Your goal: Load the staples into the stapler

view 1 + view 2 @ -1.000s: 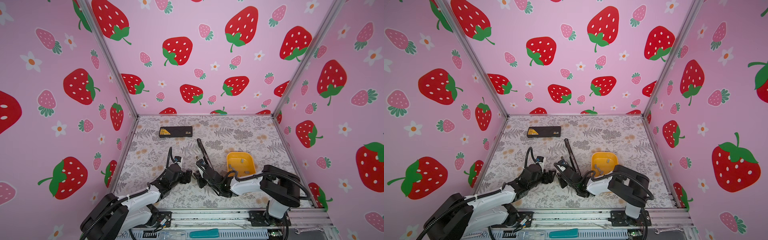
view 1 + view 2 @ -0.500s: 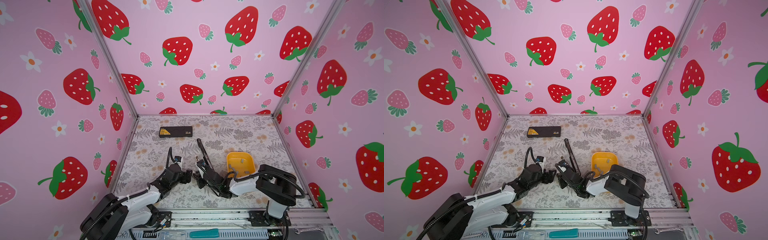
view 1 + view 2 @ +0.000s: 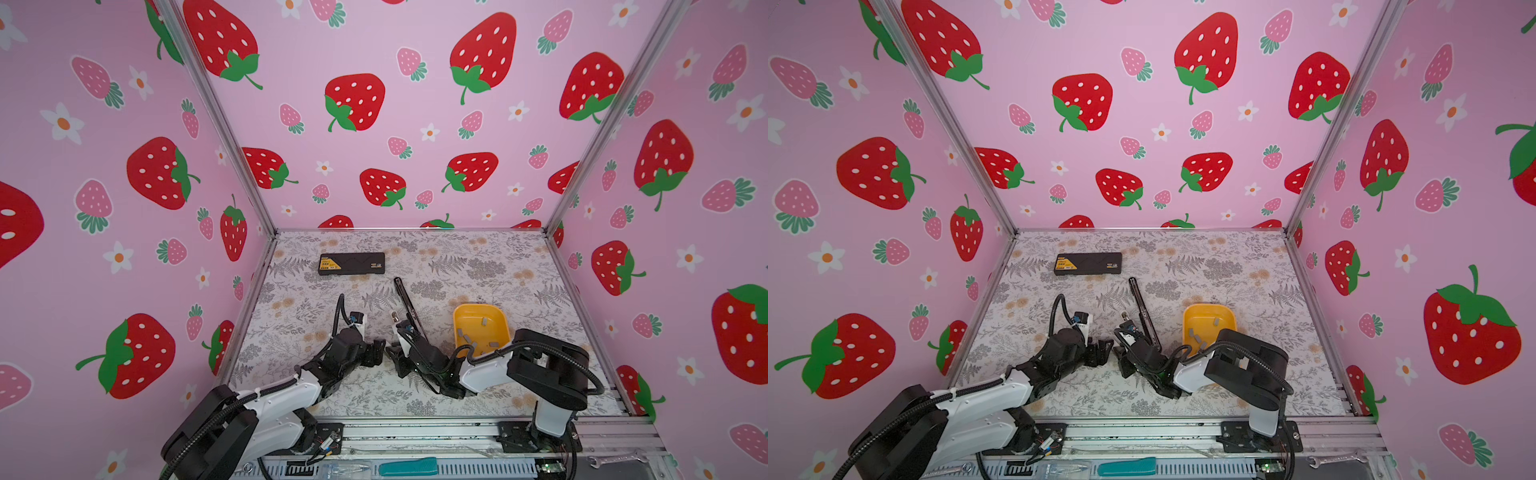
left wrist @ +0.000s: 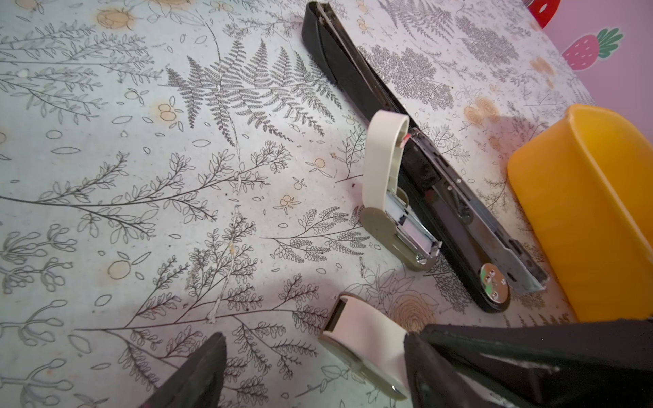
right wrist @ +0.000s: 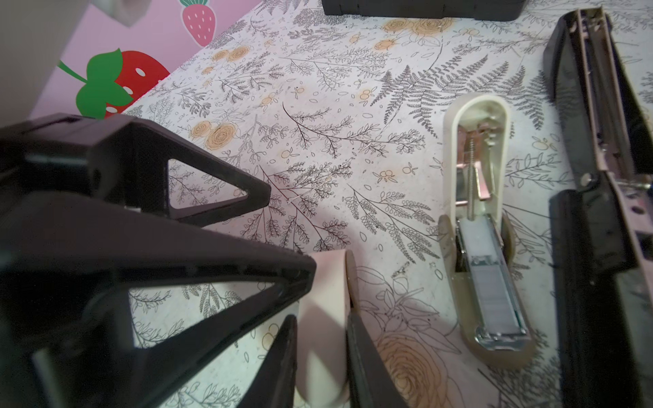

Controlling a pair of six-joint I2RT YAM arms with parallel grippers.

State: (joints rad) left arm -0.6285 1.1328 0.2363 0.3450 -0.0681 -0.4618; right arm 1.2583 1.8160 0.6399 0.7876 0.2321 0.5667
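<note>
The bench (image 3: 519,266) wears a flower-and-fern print cover and carries everything here. Two arms reach in from its front edge, the left arm (image 3: 282,395) and the right arm (image 3: 490,370), and their jaws meet near the middle, close to that edge.

There are three staplers. One long black stapler (image 4: 353,81) lies opened out flat and runs from the middle of the bench toward the front. One black box (image 3: 351,263) sits near the back edge, toward the back left corner. One yellow tray (image 4: 583,212) stands toward the right edge, just beside the black stapler's near end.

The other two staplers are small and white. The open white stapler (image 4: 381,159) lies just beside the black one, lid swung back, with a pale silvery strip lying in its channel. The closed white stapler (image 4: 364,348) lies nearest the front edge. The right jaws stand narrow and pinch it between their fingers (image 5: 364,353). The left jaws stand wide and hold nothing; one of their fingers (image 5: 212,254) ends right at that stapler's end.

The staples (image 3: 484,320) lie loose in the yellow tray. About five grey strips show, and the right arm hides the tray's near part.
</note>
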